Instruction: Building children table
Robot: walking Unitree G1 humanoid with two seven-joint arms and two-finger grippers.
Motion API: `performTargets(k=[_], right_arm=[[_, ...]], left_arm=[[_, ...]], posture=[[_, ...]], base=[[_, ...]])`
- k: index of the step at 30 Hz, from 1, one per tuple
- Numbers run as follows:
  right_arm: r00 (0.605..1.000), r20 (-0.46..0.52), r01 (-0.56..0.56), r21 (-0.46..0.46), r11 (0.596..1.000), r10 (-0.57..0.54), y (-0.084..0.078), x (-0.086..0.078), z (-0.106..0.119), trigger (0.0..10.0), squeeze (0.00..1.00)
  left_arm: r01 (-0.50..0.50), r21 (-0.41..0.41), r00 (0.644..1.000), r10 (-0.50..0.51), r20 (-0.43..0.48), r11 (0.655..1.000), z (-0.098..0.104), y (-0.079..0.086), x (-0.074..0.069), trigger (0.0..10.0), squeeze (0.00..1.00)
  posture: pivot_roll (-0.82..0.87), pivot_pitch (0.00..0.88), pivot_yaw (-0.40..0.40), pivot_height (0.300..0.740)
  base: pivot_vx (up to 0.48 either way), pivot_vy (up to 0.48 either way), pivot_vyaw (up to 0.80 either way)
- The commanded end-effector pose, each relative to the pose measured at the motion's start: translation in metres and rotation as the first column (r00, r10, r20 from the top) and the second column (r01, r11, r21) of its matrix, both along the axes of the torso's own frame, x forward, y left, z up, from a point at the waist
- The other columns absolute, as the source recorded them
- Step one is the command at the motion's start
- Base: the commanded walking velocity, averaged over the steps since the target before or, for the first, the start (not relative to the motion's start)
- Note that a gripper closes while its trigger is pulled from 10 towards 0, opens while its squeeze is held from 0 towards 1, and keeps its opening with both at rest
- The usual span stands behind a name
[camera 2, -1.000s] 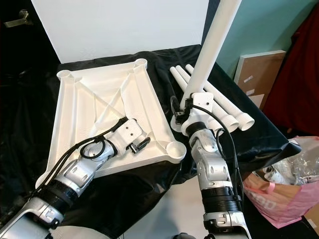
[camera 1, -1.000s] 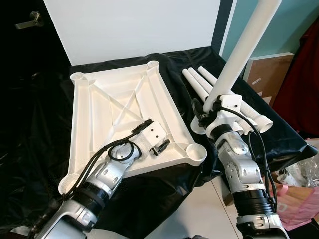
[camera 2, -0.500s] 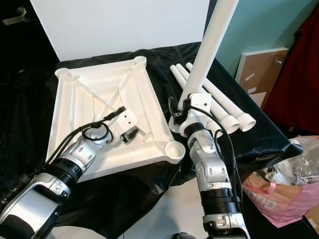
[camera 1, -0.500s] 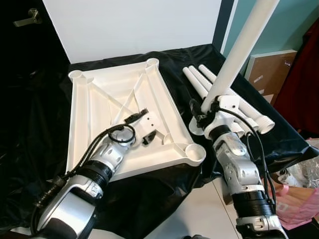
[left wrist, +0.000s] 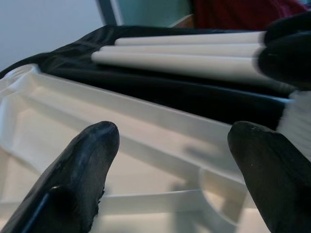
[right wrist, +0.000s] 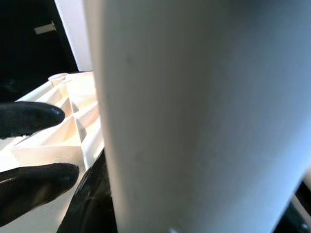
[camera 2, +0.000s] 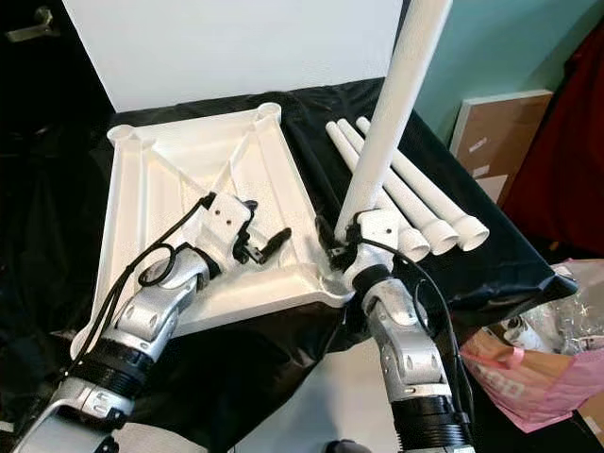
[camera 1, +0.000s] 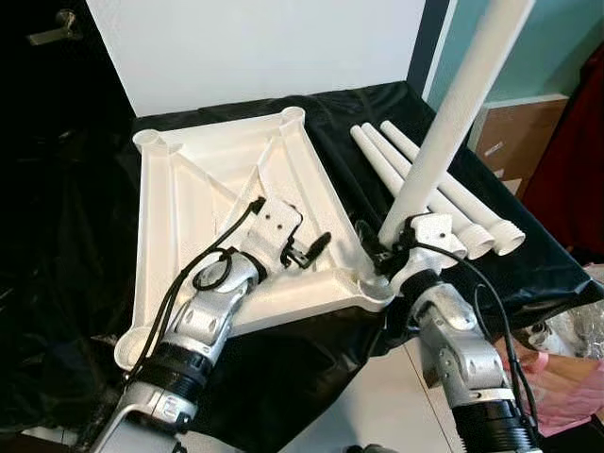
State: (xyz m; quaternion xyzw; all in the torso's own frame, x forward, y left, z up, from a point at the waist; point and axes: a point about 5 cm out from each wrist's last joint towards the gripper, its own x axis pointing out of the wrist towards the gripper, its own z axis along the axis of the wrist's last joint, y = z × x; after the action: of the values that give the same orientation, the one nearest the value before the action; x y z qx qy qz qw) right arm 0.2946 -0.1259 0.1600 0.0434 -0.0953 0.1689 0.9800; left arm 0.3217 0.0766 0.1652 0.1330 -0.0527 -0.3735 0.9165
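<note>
An upturned white plastic children's table panel [camera 1: 203,203], ribbed underneath with a round socket at each corner, lies on a black cloth [camera 1: 57,283] covering the tabletop. My right gripper [camera 1: 382,260] holds a long white table leg [camera 1: 453,113] almost upright, its fingers pinching the leg's lower end, which sits at the panel's corner socket [camera 1: 373,288] at about 5 o'clock of the panel. Whether the leg is seated in the socket I cannot tell. My left gripper [camera 1: 307,250] hovers over the panel's near right part, at about 9 o'clock from that socket, its fingers [left wrist: 90,160] spread with nothing between them. Three more white legs [camera 1: 425,179] lie side by side on the cloth at 3 o'clock of the panel. A white board [camera 1: 255,47] stands behind at 12 o'clock. A pink bag [camera 2: 528,377] sits on the floor at 4 o'clock.
</note>
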Motion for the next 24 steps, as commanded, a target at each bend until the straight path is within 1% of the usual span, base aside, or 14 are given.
performTargets(k=[1,2,3,4,5,6,13,14,16,17,19,21,23,24], right_arm=[[1.000,0.026,-0.015,0.005,1.000,0.015,0.001,-0.001,0.004,10.0,0.00],[0.999,0.030,-0.011,0.006,1.000,0.010,-0.001,0.001,0.006,10.0,0.00],[0.999,0.030,-0.011,0.006,1.000,0.010,-0.001,0.001,0.006,10.0,0.00],[0.999,0.034,-0.008,0.007,1.000,0.008,-0.001,0.003,0.007,10.0,0.00],[0.999,0.041,-0.005,0.006,1.000,0.005,-0.003,0.005,0.009,10.0,0.00],[0.999,0.043,-0.005,0.006,1.000,0.005,-0.003,0.006,0.010,10.0,0.00],[0.999,0.049,-0.010,0.000,1.000,0.010,-0.002,0.007,0.011,10.0,0.00],[0.999,0.052,-0.011,0.001,1.000,0.011,-0.001,0.007,0.012,10.0,0.00],[0.999,0.052,-0.011,0.001,1.000,0.011,-0.001,0.007,0.012,10.0,0.00],[0.999,0.053,-0.012,0.004,1.000,0.011,-0.001,0.007,0.012,10.0,0.00],[0.999,0.053,-0.012,0.004,1.000,0.011,-0.001,0.007,0.012,10.0,0.00],[0.998,0.054,-0.014,0.014,1.000,0.013,0.001,0.007,0.012,10.0,0.00],[0.998,0.056,-0.016,0.017,1.000,0.015,0.003,0.007,0.012,10.0,0.00],[0.998,0.056,-0.016,0.017,1.000,0.015,0.003,0.007,0.012,10.0,0.00]], left_arm=[[0.047,0.015,0.999,-0.047,-0.017,0.999,-0.004,-0.005,-0.006,10.0,0.00],[0.058,0.062,0.998,-0.055,-0.041,0.996,-0.013,-0.004,-0.008,10.0,0.00],[0.058,0.062,0.998,-0.055,-0.041,0.996,-0.013,-0.004,-0.008,10.0,0.00],[0.049,0.117,0.998,-0.044,-0.046,0.992,-0.020,-0.003,-0.008,10.0,0.00],[0.029,0.218,0.999,-0.021,-0.038,0.976,-0.031,0.001,-0.006,10.0,0.00],[0.020,0.237,0.999,-0.012,-0.036,0.971,-0.033,0.003,-0.006,10.0,0.00],[-0.005,0.265,0.998,0.022,-0.063,0.964,-0.037,0.008,-0.005,10.0,0.00],[-0.050,0.289,0.996,0.071,-0.061,0.956,-0.039,0.013,0.000,10.0,0.00],[-0.050,0.289,0.996,0.071,-0.061,0.956,-0.039,0.013,0.000,10.0,0.00],[-0.112,0.311,0.990,0.134,-0.052,0.944,-0.040,0.020,0.005,10.0,0.00],[-0.112,0.311,0.990,0.134,-0.052,0.944,-0.040,0.020,0.005,10.0,0.00],[-0.254,0.358,0.963,0.271,0.004,0.899,-0.038,0.034,0.017,10.0,0.00],[-0.310,0.369,0.947,0.321,0.033,0.876,-0.035,0.040,0.023,10.0,0.00],[-0.310,0.369,0.947,0.321,0.033,0.876,-0.035,0.040,0.023,10.0,0.00]], posture=[[-0.05,0.086,0.000,0.740],[-0.05,0.085,-0.002,0.740],[-0.05,0.085,-0.002,0.740],[-0.05,0.084,-0.005,0.740],[-0.05,0.083,-0.006,0.740],[-0.05,0.083,-0.006,0.740],[-0.05,0.077,-0.007,0.740],[-0.05,0.072,-0.006,0.740],[-0.05,0.072,-0.006,0.740],[-0.05,0.060,-0.007,0.740],[-0.05,0.060,-0.007,0.740],[-0.05,0.041,-0.008,0.740],[-0.05,0.038,-0.010,0.740],[-0.05,0.038,-0.010,0.740]], base=[[0.000,0.000,0.00],[0.000,0.000,0.00],[0.000,0.000,0.00],[0.000,0.000,0.00],[0.000,0.000,0.00],[0.000,0.000,0.00],[0.000,0.000,0.00],[0.000,0.000,0.00],[0.000,0.000,0.00],[0.000,0.000,0.00],[0.000,0.000,0.00],[0.000,0.000,0.00],[0.000,0.000,0.00],[0.000,0.000,0.00]])
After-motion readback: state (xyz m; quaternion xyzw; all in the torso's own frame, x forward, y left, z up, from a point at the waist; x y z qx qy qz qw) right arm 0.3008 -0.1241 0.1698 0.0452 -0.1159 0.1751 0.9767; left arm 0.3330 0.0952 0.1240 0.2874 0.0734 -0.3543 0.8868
